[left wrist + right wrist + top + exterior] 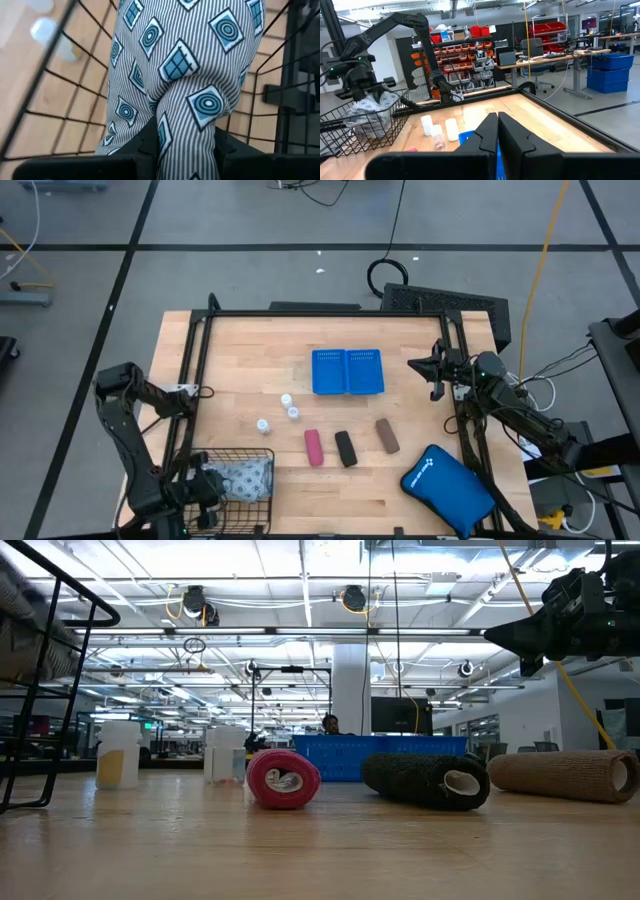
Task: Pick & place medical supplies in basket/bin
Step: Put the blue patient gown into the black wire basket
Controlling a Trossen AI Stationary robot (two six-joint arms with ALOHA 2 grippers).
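The striped soft pack with blue patterns (248,473) sits inside the black wire basket (262,455) at the table's near left corner. My left gripper (205,488) is shut on it there. Three white vials (286,399) stand on the wood right of the basket. Pink (314,447), black (346,448) and brown (387,436) rolls lie on their sides in a row mid-table. The blue two-compartment tray (348,371) rests beyond them. My right gripper (497,131) hovers shut at the table's right edge, touching nothing. My left gripper pinches a bunched fold of the pack's fabric (182,117) between its two fingers (145,142). The fingers slant down into the basket from the table's left side. The pack (367,114) hangs below them inside the basket walls; whether it touches the basket floor I cannot tell.
A large bright-blue zip pouch (447,488) lies at the near right corner. A black frame (300,315) runs along the far, left and right sides of the table. Bare wood lies between the basket and the rolls.
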